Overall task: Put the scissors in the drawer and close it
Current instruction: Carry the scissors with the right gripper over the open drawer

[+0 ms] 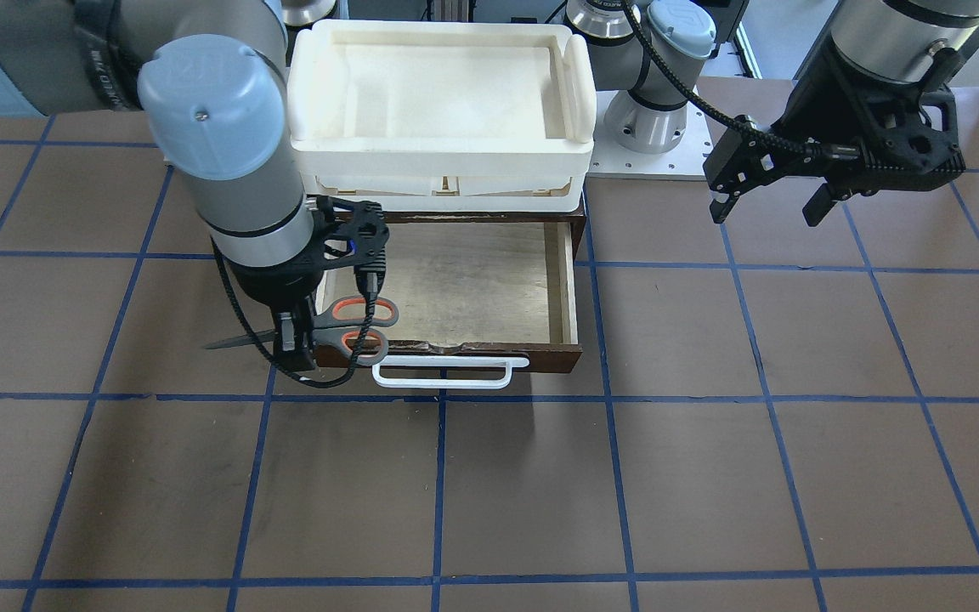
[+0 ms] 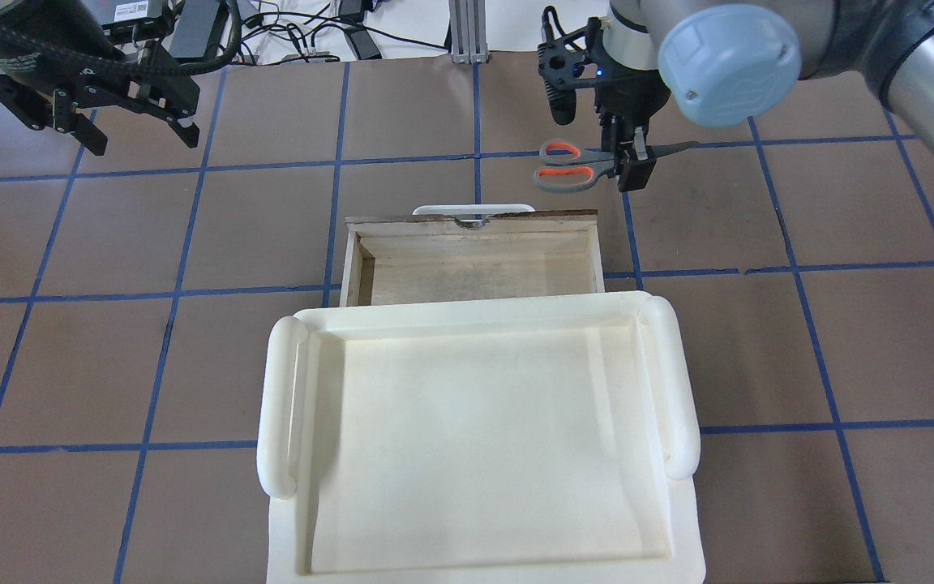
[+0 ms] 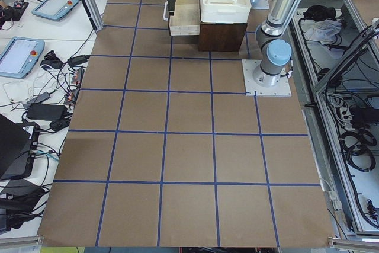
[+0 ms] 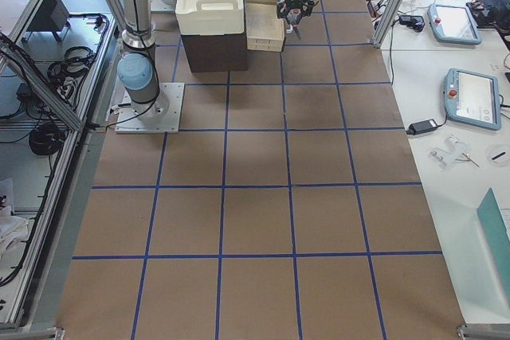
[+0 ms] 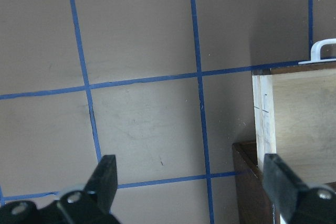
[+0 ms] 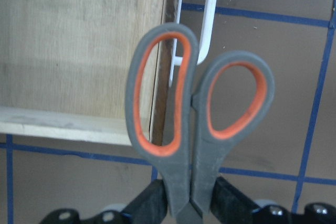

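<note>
The scissors (image 1: 364, 326), grey handles with orange-lined loops, are gripped at the pivot by my right gripper (image 1: 295, 342), which is shut on them. They hang level over the front corner of the open drawer (image 1: 567, 285), blades pointing away from it. In the right wrist view the scissors' loops (image 6: 187, 140) straddle the drawer's front wall (image 6: 157, 93); one loop is over the plywood floor, the other over the table beyond the white bar handle (image 6: 210, 30). In the overhead view the scissors (image 2: 568, 165) sit just beyond the drawer (image 2: 475, 280). My left gripper (image 1: 766, 211) is open and empty, raised well to the side.
A white plastic tray (image 1: 443, 34) sits on top of the brown cabinet behind the drawer and overhangs the drawer's rear part (image 2: 280, 405). The drawer's bar handle (image 1: 443, 374) juts toward the operators' side. The brown table carries a blue tape grid.
</note>
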You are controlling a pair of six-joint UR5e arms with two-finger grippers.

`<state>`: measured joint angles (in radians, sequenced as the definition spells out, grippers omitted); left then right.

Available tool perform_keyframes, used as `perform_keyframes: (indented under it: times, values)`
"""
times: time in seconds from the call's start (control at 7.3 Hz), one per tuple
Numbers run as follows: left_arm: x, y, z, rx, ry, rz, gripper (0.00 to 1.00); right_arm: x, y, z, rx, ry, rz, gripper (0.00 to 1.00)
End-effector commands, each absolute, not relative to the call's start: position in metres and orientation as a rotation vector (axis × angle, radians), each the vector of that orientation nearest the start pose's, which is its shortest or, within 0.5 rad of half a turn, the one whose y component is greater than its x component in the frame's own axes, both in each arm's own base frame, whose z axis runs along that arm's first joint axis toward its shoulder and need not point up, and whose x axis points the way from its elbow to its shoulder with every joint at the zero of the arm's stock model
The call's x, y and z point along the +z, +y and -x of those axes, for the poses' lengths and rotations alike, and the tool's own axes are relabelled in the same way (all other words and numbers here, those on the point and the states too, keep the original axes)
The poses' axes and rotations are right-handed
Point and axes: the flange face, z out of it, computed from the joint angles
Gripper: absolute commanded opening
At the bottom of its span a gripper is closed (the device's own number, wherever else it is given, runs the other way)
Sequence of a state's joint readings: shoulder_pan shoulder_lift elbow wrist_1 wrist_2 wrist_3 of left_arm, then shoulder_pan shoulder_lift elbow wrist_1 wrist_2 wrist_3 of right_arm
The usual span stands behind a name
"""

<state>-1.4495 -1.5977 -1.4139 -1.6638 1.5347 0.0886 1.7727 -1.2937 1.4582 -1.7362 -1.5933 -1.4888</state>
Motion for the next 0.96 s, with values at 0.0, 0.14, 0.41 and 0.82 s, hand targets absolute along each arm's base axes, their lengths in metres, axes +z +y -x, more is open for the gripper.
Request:
perform_keyframes:
  times: [0.0, 0.14, 0.41, 0.82]
  values:
    - [0.540, -0.517, 0.080, -0.057, 3.165, 0.046, 1.00, 0.405, -0.541, -0.297, 0.020, 2.153, 2.297, 0.00]
    - [0.538, -0.517, 0.085, -0.049, 3.161, 0.029, 1.00, 0.403, -0.530, -0.318, 0.022, 2.148, 2.301, 0.00]
    - [0.534, -0.510, 0.090, -0.042, 3.165, 0.016, 1.00, 0.382, -0.518, -0.332, 0.064, 2.109, 2.309, 0.00]
    - [0.535, -0.508, 0.091, -0.046, 3.171, 0.016, 1.00, 0.361, -0.499, -0.350, 0.110, 2.111, 2.245, 0.00]
